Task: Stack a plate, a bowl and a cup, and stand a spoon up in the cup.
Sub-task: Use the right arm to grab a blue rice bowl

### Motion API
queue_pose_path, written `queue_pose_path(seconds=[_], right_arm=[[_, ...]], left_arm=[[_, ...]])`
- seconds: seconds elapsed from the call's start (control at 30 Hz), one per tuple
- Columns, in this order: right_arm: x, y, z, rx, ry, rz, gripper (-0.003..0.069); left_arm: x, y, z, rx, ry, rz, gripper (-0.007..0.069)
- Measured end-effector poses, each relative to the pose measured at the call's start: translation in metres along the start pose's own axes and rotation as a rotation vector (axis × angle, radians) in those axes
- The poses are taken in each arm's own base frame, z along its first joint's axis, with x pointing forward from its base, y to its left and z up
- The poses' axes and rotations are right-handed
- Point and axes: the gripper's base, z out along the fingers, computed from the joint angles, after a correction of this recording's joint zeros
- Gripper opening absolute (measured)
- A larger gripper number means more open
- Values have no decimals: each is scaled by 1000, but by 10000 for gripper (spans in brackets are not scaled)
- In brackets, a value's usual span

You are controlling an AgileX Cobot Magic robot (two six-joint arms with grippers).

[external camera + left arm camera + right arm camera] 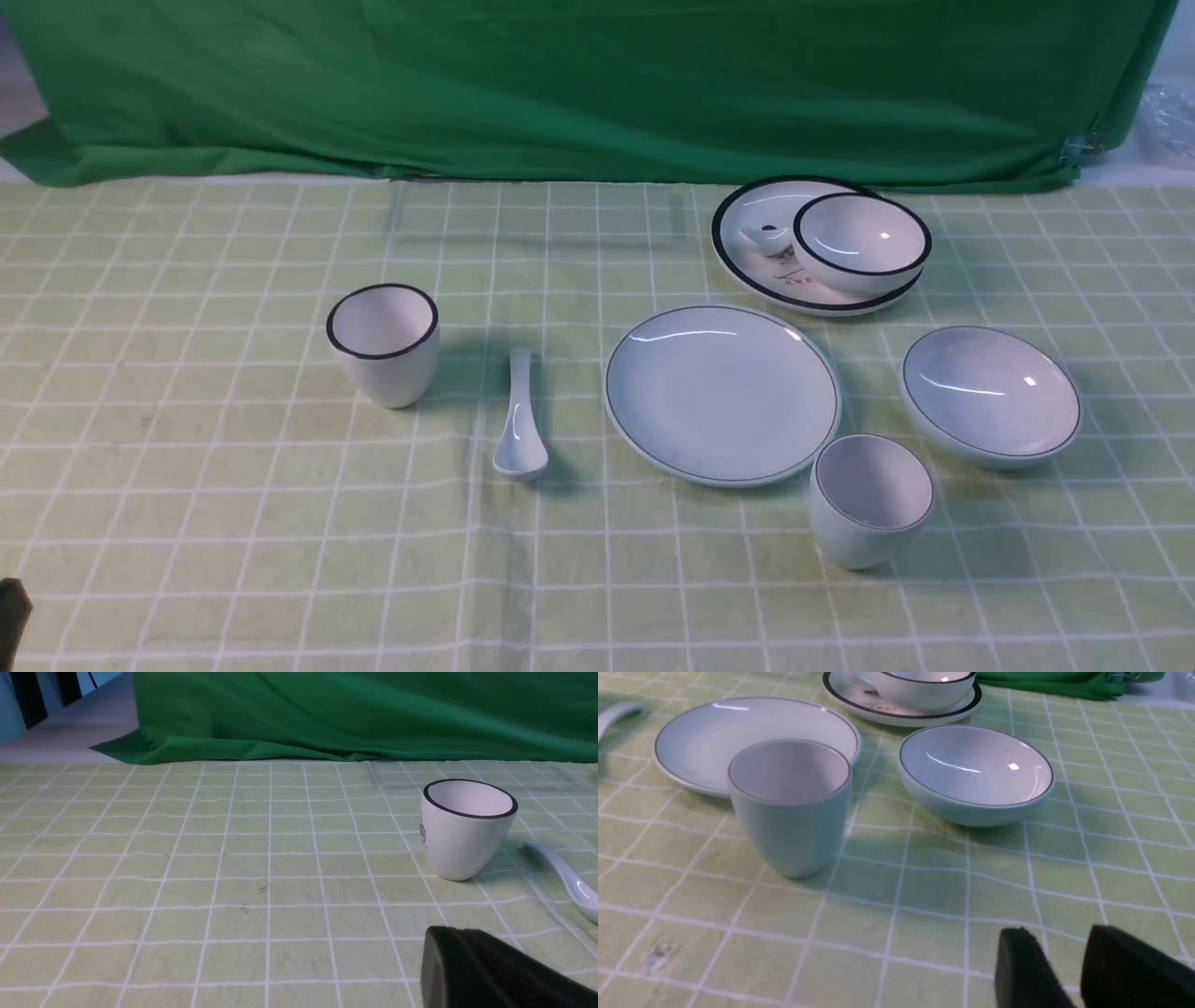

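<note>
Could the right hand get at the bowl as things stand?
Probably yes: the right hand is empty with its jaws parted, and the bowl stands uncovered on the cloth, the cup off to one side.

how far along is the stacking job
None of the pale dishes are stacked yet: the pale plate is bare, and both grippers are empty. Left to do: bowl onto plate, cup into bowl, then stand the spoon, now lying on the tablecloth, in the cup.
</note>
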Motion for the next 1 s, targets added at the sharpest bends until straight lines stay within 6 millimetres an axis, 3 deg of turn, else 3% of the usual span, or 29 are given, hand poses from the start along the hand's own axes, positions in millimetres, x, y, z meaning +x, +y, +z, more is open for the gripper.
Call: queue_pose_path(seconds=[0.43, 0.53, 0.77, 0.83, 0.87, 0.93, 1.0], right_arm=[[0, 0, 0, 0, 0, 0, 238], [0, 0, 0, 0, 0, 0, 238], [0, 0, 0, 0, 0, 0, 238], [0, 0, 0, 0, 0, 0, 238], [0, 0, 0, 0, 0, 0, 238], [0, 0, 0, 0, 0, 0, 238], [0, 0, 0, 0, 0, 0, 238]], left_arm=[[-3, -1, 0, 8, -37, -58, 21], [-17, 0, -1, 36, -180, -369, 21], [-38, 7, -8, 44, -386, -640, 21], [-47, 4, -11, 68, -364, -646, 21], [-63, 0, -15, 92, -315, -609, 21], [-75, -3, -15, 99, -252, -556, 21], [-101, -9, -10, 119, -84, -402, 21]])
